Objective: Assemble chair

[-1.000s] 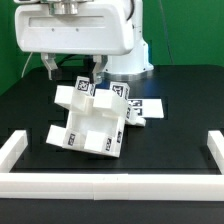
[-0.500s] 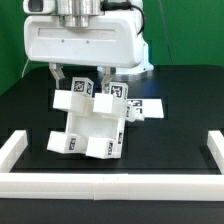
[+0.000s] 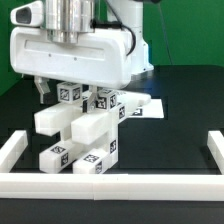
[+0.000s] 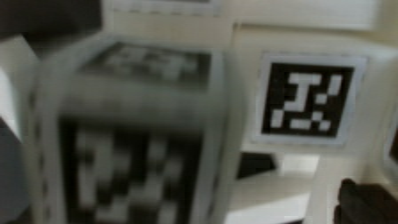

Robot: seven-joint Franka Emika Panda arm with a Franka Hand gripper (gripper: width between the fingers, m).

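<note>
The black surface (image 3: 185, 100) carries low white border bars (image 3: 120, 183) along its near edge and sides. The robot arm (image 3: 75, 45) hangs low over the middle. Under it sits the chair (image 3: 85, 135), a tilted stack of white tagged blocks. The pincer (image 3: 75, 92) straddles the chair's top, fingers wide apart. Beyond lies the marker board (image 3: 150, 106). In the wrist view, blurred tags (image 4: 306, 100) fill the frame.

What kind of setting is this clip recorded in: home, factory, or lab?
Most likely a robotics lab bench: a black table fenced by white border bars, a green backdrop, and a tagged white chair under the robot's gripper.
</note>
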